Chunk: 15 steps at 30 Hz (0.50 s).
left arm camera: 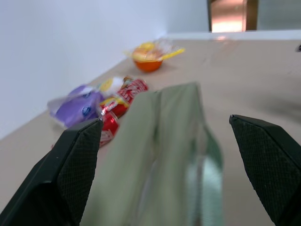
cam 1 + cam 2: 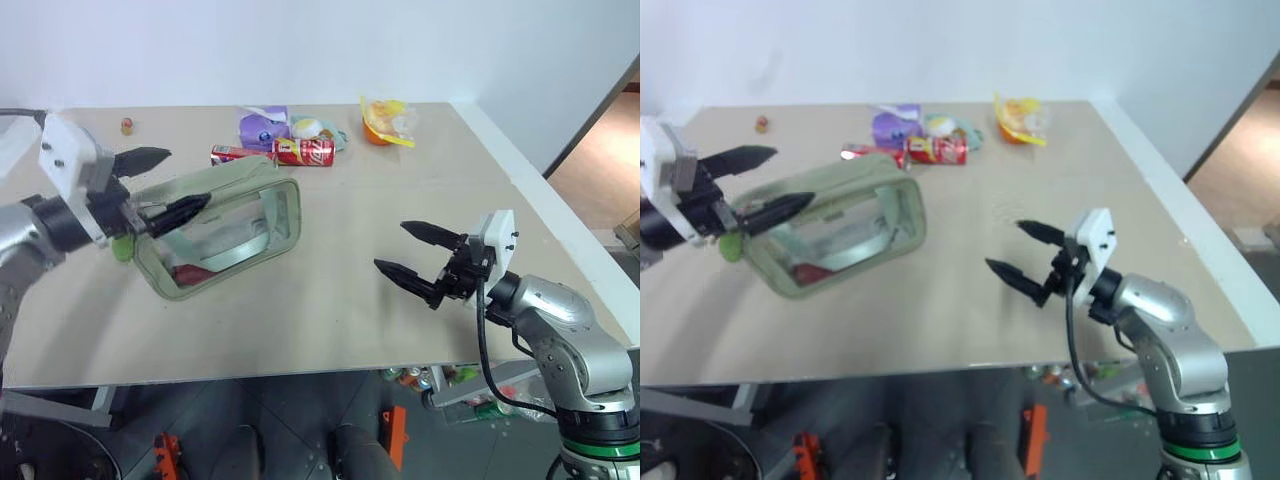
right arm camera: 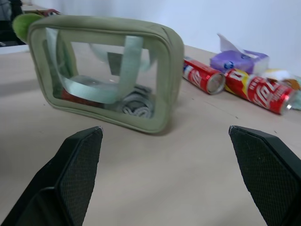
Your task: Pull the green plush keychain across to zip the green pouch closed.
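Beige tabletop (image 2: 330, 320) against a white wall. At its left edge my left gripper (image 2: 165, 185) hangs with fingers spread wide, holding nothing, over the left end of the pale sage-green fabric pouch with clear window sides (image 2: 225, 230). The small lime-green fuzzy plush keychain (image 2: 122, 245) sits at that same end, just below my fingers. Toward the far edge: purple packet (image 2: 262, 125), two red cans (image 2: 300, 152), orange-yellow wrapped toy (image 2: 385, 122). Near the right edge, my right gripper (image 2: 415, 250) is wide, empty, well apart from the pouch.

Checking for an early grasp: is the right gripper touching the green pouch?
Apart. In the left eye view the right gripper hangs open, with bare table between it and the green pouch.
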### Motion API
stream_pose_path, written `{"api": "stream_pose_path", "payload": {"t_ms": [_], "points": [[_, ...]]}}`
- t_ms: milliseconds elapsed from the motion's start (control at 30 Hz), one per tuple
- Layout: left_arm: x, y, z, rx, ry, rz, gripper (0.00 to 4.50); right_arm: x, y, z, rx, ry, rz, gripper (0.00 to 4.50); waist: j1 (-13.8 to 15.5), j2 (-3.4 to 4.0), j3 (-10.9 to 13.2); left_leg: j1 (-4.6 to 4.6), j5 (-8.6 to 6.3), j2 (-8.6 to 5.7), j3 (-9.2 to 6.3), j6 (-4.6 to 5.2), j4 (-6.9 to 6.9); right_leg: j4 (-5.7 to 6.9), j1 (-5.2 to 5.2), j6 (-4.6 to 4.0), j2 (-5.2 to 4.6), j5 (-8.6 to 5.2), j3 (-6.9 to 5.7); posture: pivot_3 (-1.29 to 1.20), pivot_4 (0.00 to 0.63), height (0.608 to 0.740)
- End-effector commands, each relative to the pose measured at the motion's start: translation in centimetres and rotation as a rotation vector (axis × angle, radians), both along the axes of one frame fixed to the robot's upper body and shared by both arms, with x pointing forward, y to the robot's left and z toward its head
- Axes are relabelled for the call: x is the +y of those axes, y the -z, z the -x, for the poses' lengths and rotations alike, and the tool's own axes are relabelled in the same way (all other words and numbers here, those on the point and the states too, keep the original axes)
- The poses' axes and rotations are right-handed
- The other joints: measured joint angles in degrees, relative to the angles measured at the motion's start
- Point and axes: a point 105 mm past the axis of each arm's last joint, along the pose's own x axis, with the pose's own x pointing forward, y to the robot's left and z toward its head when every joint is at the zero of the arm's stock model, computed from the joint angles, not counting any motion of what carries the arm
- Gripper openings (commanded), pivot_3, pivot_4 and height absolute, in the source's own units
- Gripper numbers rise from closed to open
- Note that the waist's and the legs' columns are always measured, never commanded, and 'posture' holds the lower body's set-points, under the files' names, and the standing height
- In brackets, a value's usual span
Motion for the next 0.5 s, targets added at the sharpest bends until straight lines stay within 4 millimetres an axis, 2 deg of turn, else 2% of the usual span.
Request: {"api": "stream_pose_path", "payload": {"t_ms": [33, 100, 167, 300, 400, 433, 467, 500], "points": [[-0.8, 1.1, -1.0, 0.123, 0.059, -0.077, 4.47, 0.4, -1.0, 0.5, -0.056, 0.009, -0.012, 4.45, 0.11, 0.0, 0.0, -0.04, 0.0, 0.0, 0.0, 0.0, 0.0, -0.01, -0.03, 0.01, -0.01, 0.0, 0.01, 0.0, 0.15, 0.74], [-1.3, 2.0, -1.2, 0.174, 0.103, -0.157, 4.47, 0.3, -0.8, 0.6, -0.058, 0.022, -0.013, 4.45, 0.15, 0.0, 0.0, -0.1, 0.0, -0.03, -0.01, -0.01, 0.01, -0.01, -0.05, 0.15, -0.04, 0.04, -0.01, 0.0, 0.15, 0.74], [-1.8, 1.8, -1.4, 0.185, 0.147, -0.179, 4.47, 0.2, -0.7, 0.7, -0.059, 0.036, -0.011, 4.45, 0.15, -0.01, 0.0, -0.14, -0.02, -0.03, -0.01, -0.02, 0.01, -0.01, -0.09, 0.17, -0.04, 0.04, -0.01, 0.0, 0.15, 0.74], [-2.3, 1.5, -1.8, 0.225, 0.188, -0.216, 3.37, -0.2, -0.6, 0.8, -0.066, 0.07, -0.018, 4.5, 0.11, 0.0, 0.0, -0.15, -0.03, -0.01, -0.06, -0.02, 0.01, 0.02, -0.11, 0.14, 0.0, 0.01, -0.05, 0.0, 0.15, 0.74], [-2.3, 1.9, -2.1, 0.25, 0.194, -0.255, 2.29, -0.2, -0.5, 0.9, -0.067, 0.082, -0.022, 4.5, 0.02, 0.0, 0.0, -0.14, -0.03, 0.0, -0.08, -0.01, 0.01, 0.03, -0.11, 0.13, 0.03, 0.01, -0.05, 0.0, 0.15, 0.74], [-2.3, 2.0, -2.2, 0.256, 0.197, -0.264, 2.23, -0.2, -0.4, 0.9, -0.067, 0.083, -0.022, 4.5, 0.0, 0.0, 0.0, -0.14, -0.03, 0.01, -0.08, -0.01, 0.01, 0.04, -0.11, 0.13, 0.04, 0.01, -0.05, 0.0, 0.15, 0.74], [-2.2, 2.1, -2.3, 0.262, 0.191, -0.28, 1.46, -0.2, -0.4, 1.0, -0.067, 0.084, -0.02, 4.5, -0.02, 0.0, 0.0, -0.14, -0.03, 0.0, -0.08, -0.01, 0.01, 0.04, -0.11, 0.13, 0.03, 0.02, -0.05, 0.0, 0.15, 0.74], [-2.2, 2.2, -2.4, 0.267, 0.188, -0.291, 1.25, -0.3, -0.3, 1.0, -0.067, 0.085, -0.019, 4.5, -0.03, 0.0, 0.0, -0.14, -0.03, 0.0, -0.08, -0.01, 0.02, 0.04, -0.11, 0.13, 0.03, 0.02, -0.04, 0.0, 0.15, 0.74]]}}
